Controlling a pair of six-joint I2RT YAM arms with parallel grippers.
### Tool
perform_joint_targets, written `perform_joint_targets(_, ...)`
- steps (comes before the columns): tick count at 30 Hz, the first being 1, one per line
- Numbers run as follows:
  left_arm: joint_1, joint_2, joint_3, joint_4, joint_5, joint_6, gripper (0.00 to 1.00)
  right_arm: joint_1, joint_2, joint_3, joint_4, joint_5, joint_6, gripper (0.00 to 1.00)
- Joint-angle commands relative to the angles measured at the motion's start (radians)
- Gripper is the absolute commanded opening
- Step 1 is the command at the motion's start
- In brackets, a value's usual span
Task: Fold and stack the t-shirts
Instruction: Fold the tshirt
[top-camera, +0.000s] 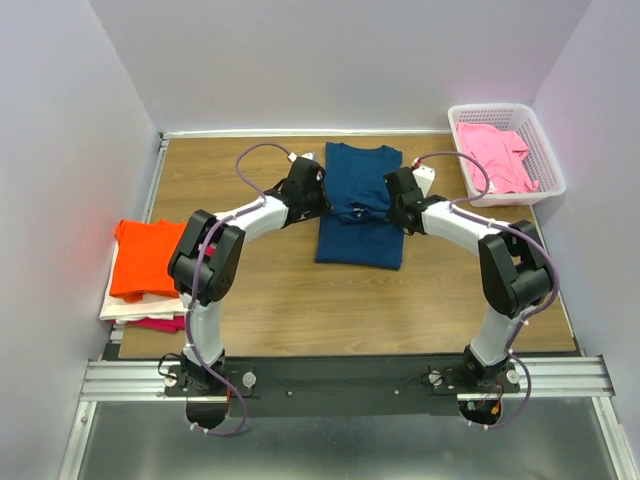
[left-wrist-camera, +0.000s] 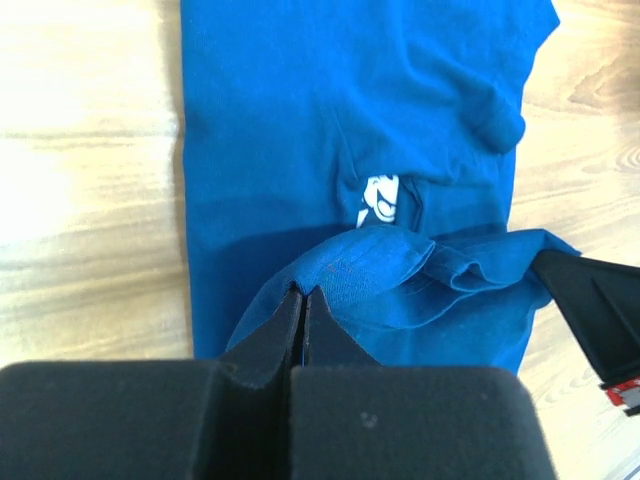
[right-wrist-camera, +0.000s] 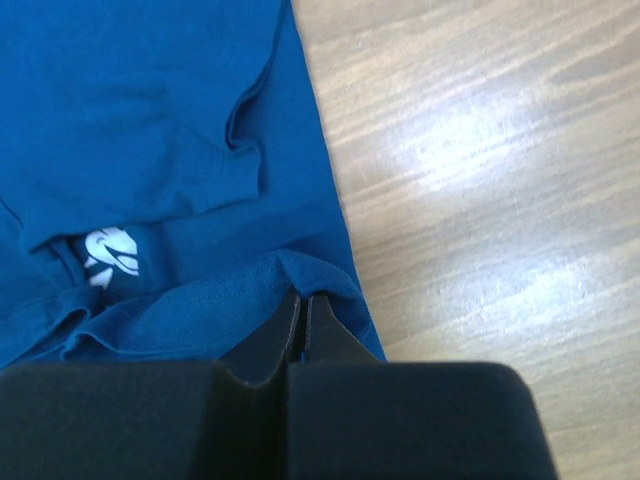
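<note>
The dark navy t-shirt (top-camera: 358, 205) lies lengthwise in the middle of the table, its sides folded in, its small white print (left-wrist-camera: 378, 200) showing. My left gripper (top-camera: 318, 193) is shut on a raised fold at the shirt's left edge (left-wrist-camera: 345, 270). My right gripper (top-camera: 398, 200) is shut on a raised fold at the shirt's right edge (right-wrist-camera: 310, 275). Both hold the cloth lifted a little at mid-length. An orange t-shirt (top-camera: 148, 255) tops a stack at the left, over a white one (top-camera: 135, 308) and a magenta one (top-camera: 165, 323). A pink t-shirt (top-camera: 497, 155) lies in the basket.
The white plastic lattice basket (top-camera: 548, 160) stands at the back right corner. White walls close in the table at the left, back and right. Bare wood (top-camera: 300, 300) lies between the navy shirt and the arm bases.
</note>
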Motion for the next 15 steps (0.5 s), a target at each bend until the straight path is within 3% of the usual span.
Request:
perform_joint_targets(1, 0.015, 0.039, 0.042, 0.019, 0.035, 0.029, 0.0, -0.021, 0.021, 0.041, 0.033, -0.038, -0.027, 0.0)
perform_joint_targets(5, 0.024, 0.076, 0.067, 0.021, 0.053, 0.035, 0.0, -0.041, 0.046, 0.074, 0.038, -0.07, -0.051, 0.05)
perform_joint_targets(7, 0.033, 0.079, 0.073, 0.025, 0.057, 0.037, 0.01, -0.046, 0.056, 0.091, 0.039, -0.087, -0.058, 0.14)
perform_joint_targets(10, 0.046, 0.063, 0.079, 0.03, 0.05, 0.04, 0.21, -0.055, 0.07, 0.105, 0.039, -0.107, -0.079, 0.24)
perform_joint_targets(11, 0.056, 0.057, 0.078, 0.03, 0.05, 0.041, 0.4, -0.058, 0.073, 0.122, 0.038, -0.113, -0.099, 0.3)
perform_joint_targets(13, 0.067, 0.036, 0.076, 0.03, 0.047, 0.047, 0.51, -0.063, 0.069, 0.134, 0.038, -0.116, -0.117, 0.38)
perform_joint_targets(14, 0.075, 0.019, 0.075, 0.027, 0.043, 0.055, 0.63, -0.064, 0.054, 0.137, 0.038, -0.122, -0.128, 0.48)
perform_joint_targets(15, 0.076, 0.008, 0.069, 0.027, 0.041, 0.058, 0.69, -0.064, 0.049, 0.137, 0.039, -0.124, -0.133, 0.53)
